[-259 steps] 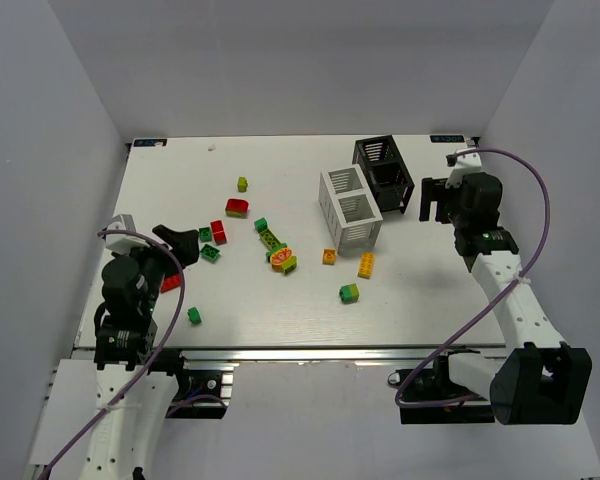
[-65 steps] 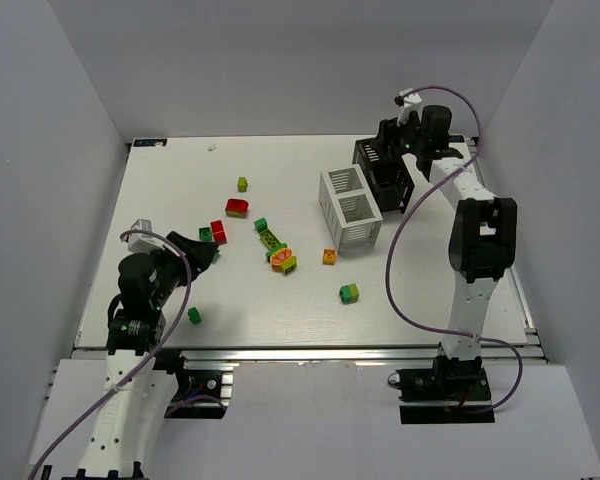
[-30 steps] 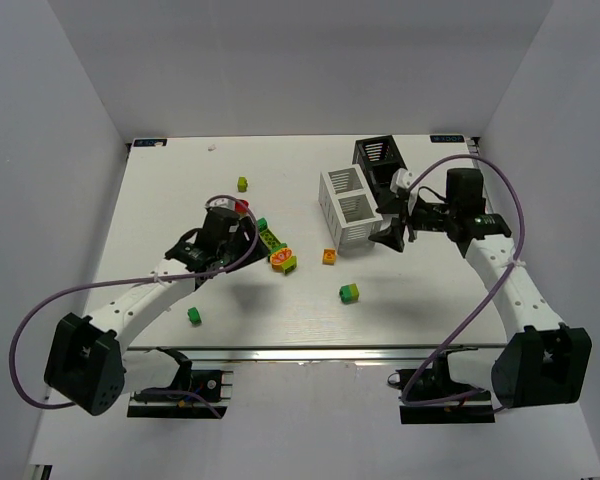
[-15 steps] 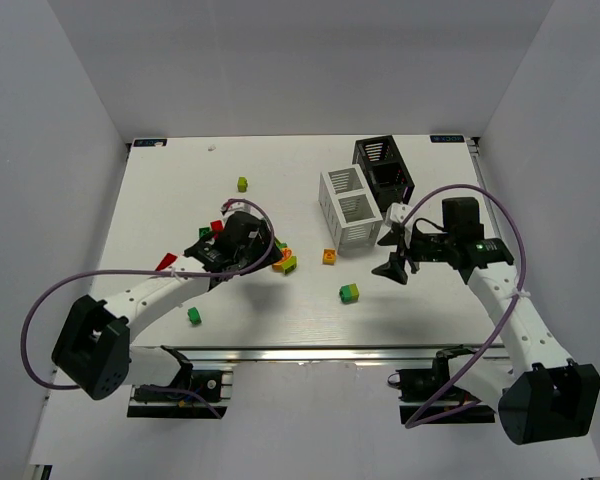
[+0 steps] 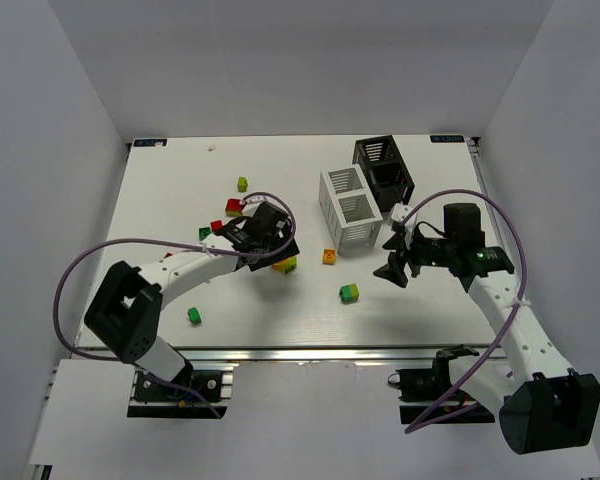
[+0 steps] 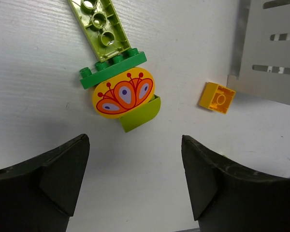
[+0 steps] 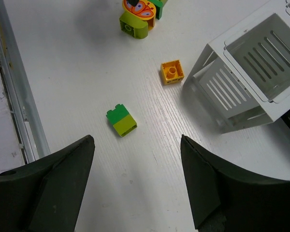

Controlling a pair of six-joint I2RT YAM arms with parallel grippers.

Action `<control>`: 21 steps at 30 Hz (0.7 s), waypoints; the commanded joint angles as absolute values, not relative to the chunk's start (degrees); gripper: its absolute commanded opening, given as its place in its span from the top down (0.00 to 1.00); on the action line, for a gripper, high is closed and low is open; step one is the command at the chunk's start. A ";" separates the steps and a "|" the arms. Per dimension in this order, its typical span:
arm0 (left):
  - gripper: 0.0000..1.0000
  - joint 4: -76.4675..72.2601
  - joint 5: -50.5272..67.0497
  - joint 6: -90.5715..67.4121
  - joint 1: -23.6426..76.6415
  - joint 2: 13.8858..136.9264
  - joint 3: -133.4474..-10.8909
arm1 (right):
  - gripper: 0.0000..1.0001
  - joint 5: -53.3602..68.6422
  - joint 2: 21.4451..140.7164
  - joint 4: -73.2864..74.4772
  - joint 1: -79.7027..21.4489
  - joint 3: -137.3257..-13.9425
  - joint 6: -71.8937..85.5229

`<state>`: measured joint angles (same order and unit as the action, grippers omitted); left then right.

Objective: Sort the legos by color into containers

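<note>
Plastic, likely hard, light and slick, the flower-printed lego cluster (image 6: 123,93) lies mid-table, left of the white bin (image 6: 273,50). Pinch its flat sides, since joints may split. Left gripper (image 6: 134,169) hangs over it, right gripper (image 7: 137,166) above a green-and-lime brick (image 7: 121,121), both spread wide and empty.

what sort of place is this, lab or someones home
Probably a robotics lab cell: a white table boxed by plain grey walls, left arm and right arm bolted at its near edge.
</note>
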<state>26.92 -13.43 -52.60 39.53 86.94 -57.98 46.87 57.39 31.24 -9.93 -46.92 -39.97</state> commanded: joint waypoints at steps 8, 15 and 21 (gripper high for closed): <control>0.12 33.92 -18.72 -53.09 40.43 97.29 -68.99 | 0.23 46.67 56.07 26.28 -10.11 -44.30 -36.65; 0.10 35.60 -21.18 -51.24 40.34 101.86 -72.86 | 0.22 46.67 56.34 25.31 -10.11 -43.51 -36.65; 0.06 36.04 -22.23 -50.63 40.08 103.89 -73.39 | 0.22 46.76 56.51 24.79 -10.11 -43.07 -36.39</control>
<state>34.94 -19.88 -51.35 40.10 104.14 -71.64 46.39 56.66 26.57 -9.93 -43.79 -36.99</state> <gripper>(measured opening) 0.927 0.777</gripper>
